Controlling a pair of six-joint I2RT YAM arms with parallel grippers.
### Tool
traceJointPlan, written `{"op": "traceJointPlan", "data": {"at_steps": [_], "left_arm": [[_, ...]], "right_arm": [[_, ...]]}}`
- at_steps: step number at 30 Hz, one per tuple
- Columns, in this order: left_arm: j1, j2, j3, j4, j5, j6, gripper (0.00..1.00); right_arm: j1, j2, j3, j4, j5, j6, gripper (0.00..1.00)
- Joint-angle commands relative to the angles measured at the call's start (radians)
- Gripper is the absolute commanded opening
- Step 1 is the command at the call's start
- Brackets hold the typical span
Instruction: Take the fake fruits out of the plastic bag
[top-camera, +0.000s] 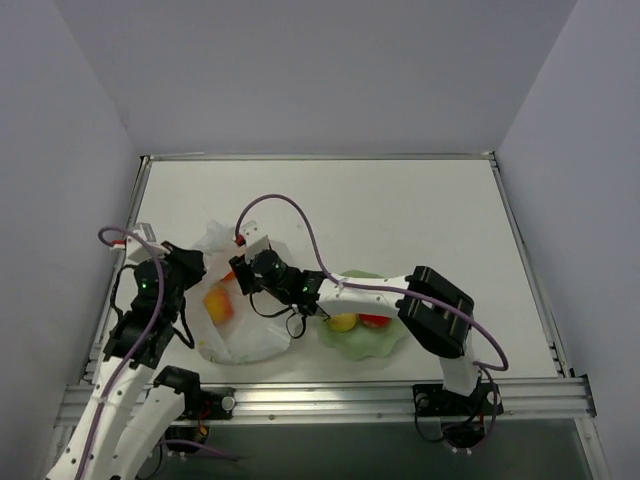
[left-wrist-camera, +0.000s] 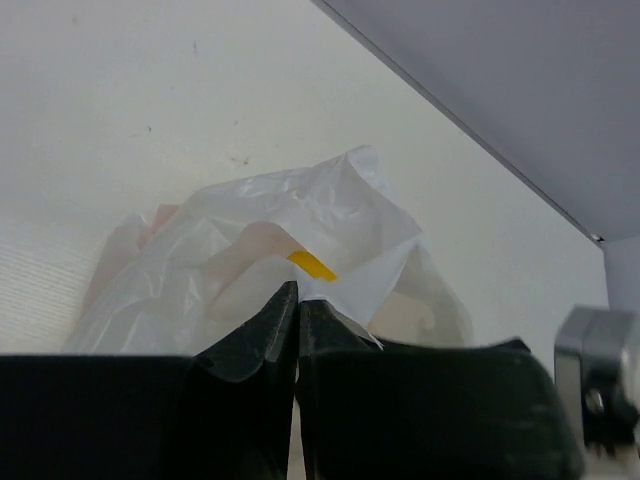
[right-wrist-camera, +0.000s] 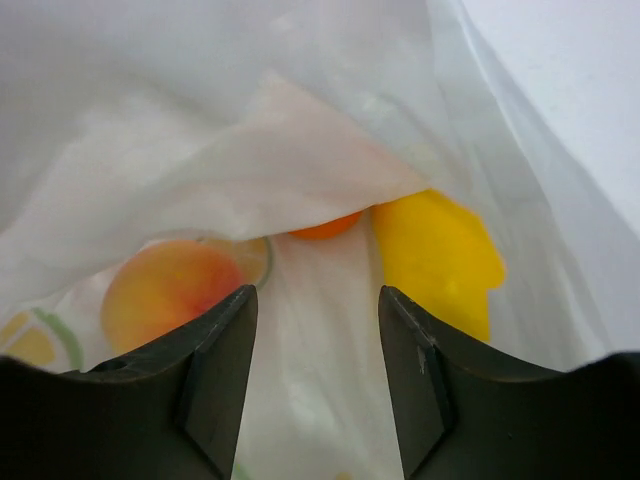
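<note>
The right gripper (right-wrist-camera: 315, 295) is reaching, jaws wide apart, into the plastic bag (right-wrist-camera: 300, 150), above a peach (right-wrist-camera: 165, 290) at lower left, an orange ball (right-wrist-camera: 325, 228) at centre and a yellow fruit (right-wrist-camera: 435, 260) at right. The left gripper (left-wrist-camera: 297, 296) is pinching the bag's edge, fingers closed on the film. In the top view, right of the bag, a second yellow fruit (top-camera: 343, 322) and a red ball (top-camera: 375, 320) are lying on a green plate (top-camera: 380, 343).

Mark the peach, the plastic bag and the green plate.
peach (right-wrist-camera: 165, 292): right wrist view, middle of its pink-orange skin.
plastic bag (left-wrist-camera: 300, 205): left wrist view, crinkled upper fold.
green plate (top-camera: 365, 344): top external view, bare near rim.
</note>
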Motion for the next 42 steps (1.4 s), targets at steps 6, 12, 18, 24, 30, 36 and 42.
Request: {"op": "traceJointPlan", "data": {"at_steps": [6, 12, 18, 24, 30, 36, 42], "left_arm": [[0.004, -0.208, 0.017, -0.223, 0.052, 0.042, 0.02], [0.004, -0.267, 0.075, -0.349, 0.043, 0.058, 0.02], [0.004, -0.348, 0.039, -0.403, 0.056, 0.036, 0.02], [0.004, -0.376, 0.039, -0.426, 0.06, 0.035, 0.02], [0.004, -0.385, 0.037, -0.431, 0.062, 0.034, 0.02], [0.004, -0.367, 0.042, -0.411, 0.049, 0.04, 0.02], [0.004, -0.315, 0.081, -0.345, 0.008, 0.077, 0.03]], "right_arm": [[0.075, 0.041, 0.033, 0.063, -0.02, 0.042, 0.49], [0.083, 0.157, 0.111, 0.109, -0.082, 0.081, 0.72], [0.089, 0.237, 0.16, 0.092, -0.089, 0.099, 0.88], [0.092, 0.285, 0.184, 0.093, -0.105, 0.092, 0.95], [0.093, 0.317, 0.224, 0.098, -0.076, 0.067, 0.81], [0.118, 0.196, 0.129, 0.135, 0.005, 0.027, 0.49], [0.149, 0.038, 0.048, 0.087, 0.013, 0.001, 0.49]]}}
